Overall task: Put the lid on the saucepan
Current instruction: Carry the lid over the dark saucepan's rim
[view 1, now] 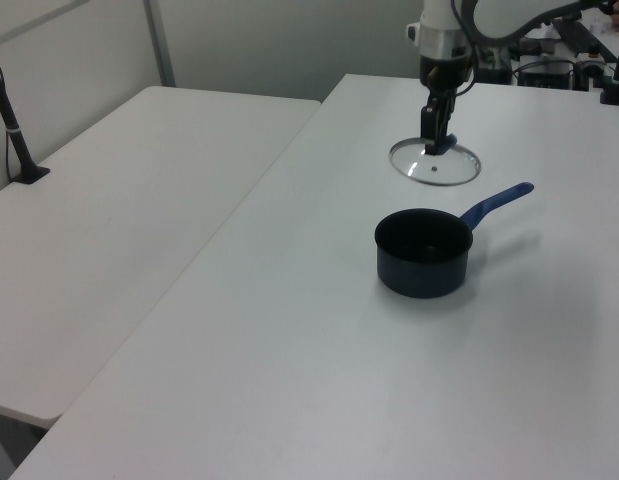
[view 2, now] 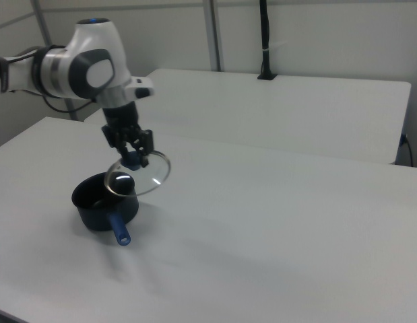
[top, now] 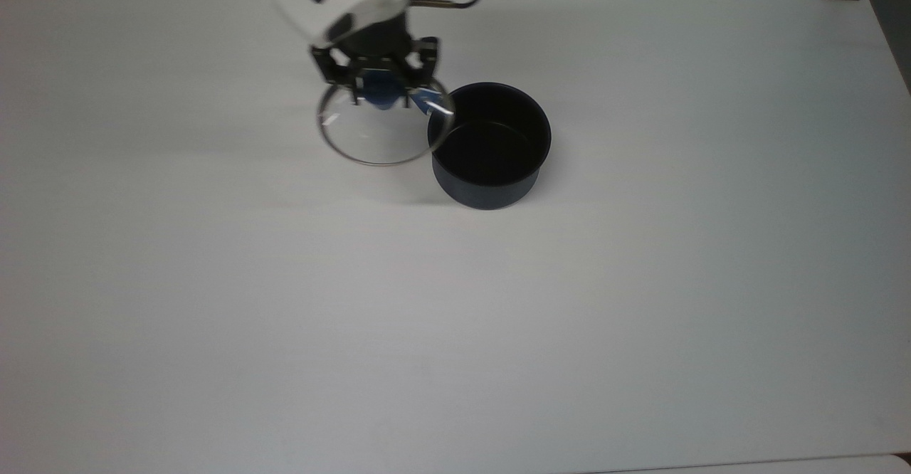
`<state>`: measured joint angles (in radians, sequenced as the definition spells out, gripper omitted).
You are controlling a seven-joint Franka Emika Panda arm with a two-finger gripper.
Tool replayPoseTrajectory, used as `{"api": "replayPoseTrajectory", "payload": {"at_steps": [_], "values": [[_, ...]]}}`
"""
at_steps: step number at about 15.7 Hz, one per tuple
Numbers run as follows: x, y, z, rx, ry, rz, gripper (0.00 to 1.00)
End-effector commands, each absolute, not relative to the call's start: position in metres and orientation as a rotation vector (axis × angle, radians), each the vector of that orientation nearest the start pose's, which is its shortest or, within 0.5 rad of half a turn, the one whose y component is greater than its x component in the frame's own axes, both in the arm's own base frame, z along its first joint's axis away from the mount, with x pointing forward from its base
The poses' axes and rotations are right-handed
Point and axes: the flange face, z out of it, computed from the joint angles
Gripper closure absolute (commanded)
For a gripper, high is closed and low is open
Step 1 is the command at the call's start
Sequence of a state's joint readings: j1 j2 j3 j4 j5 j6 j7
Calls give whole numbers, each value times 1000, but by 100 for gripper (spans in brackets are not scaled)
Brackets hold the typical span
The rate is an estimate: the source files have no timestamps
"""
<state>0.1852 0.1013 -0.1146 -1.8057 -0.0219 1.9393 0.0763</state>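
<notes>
Hand [top: 377, 95] clamped on blue knob [top: 380, 90] of lid [top: 381, 129], fingers either side; lid hangs beneath hand, clear of desk [top: 455, 303], roughly level. Lid: glass disc with thin metal rim, likely stiff, brittle, moderately heavy, slick on glass; knob the sensible hold. Top view: lid edge overlaps saucepan [top: 490, 145] rim on top view's left, not centred. Saucepan upright on desk, open; blue handle [view 1: 497, 201] juts toward left view's right.
</notes>
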Motion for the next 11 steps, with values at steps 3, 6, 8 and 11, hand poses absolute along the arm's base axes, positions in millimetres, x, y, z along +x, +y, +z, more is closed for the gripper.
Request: {"api": "replayPoseTrajectory", "payload": {"at_steps": [3, 6, 8, 11], "values": [[601, 111, 473, -3173, -50, -8, 45], [602, 124, 461, -3178, -81, 19, 45], [602, 132, 454, -3181, -103, 35, 45], [600, 140, 451, -3180, -122, 47, 44]]}}
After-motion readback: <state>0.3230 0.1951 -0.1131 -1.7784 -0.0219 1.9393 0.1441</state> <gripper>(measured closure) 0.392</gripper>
